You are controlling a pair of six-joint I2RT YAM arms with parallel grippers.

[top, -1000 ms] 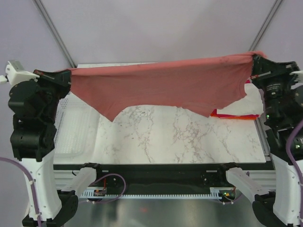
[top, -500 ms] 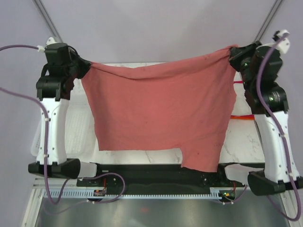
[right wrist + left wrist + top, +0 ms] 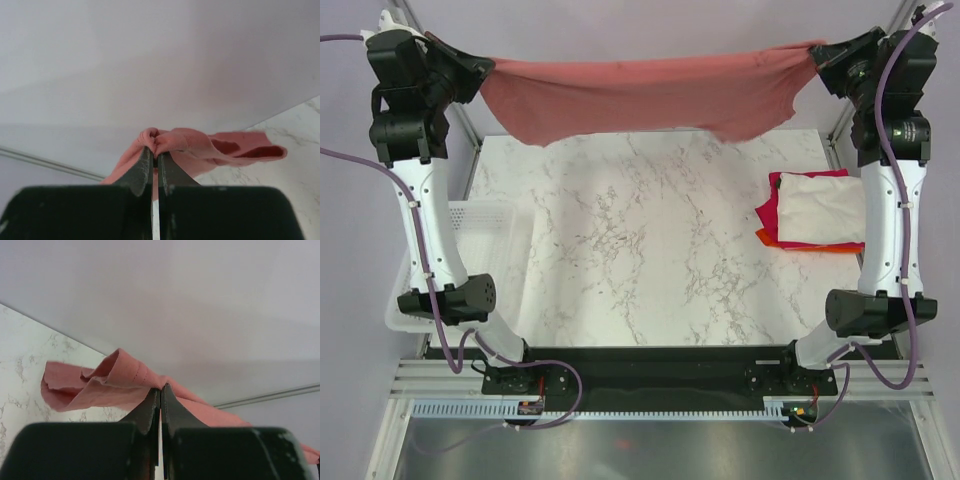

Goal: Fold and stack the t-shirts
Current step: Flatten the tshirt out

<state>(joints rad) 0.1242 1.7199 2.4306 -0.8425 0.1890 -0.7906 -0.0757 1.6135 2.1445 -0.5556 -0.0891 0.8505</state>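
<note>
Carried farther back than before, the soft salmon-red t-shirt (image 3: 640,95) is sagging in a wide band above the veined marble table (image 3: 650,250), with the left gripper (image 3: 485,72) and right gripper (image 3: 813,54) clamping its bunched corners.

Salmon-red shirt (image 3: 640,100) carried back; now stretched high at far side; folded stack (image 3: 815,210) uncovered.

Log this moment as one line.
left gripper: shut on salmon-red t-shirt | right gripper: shut on it | shirt: stretched aloft | folded stack: table right
</note>
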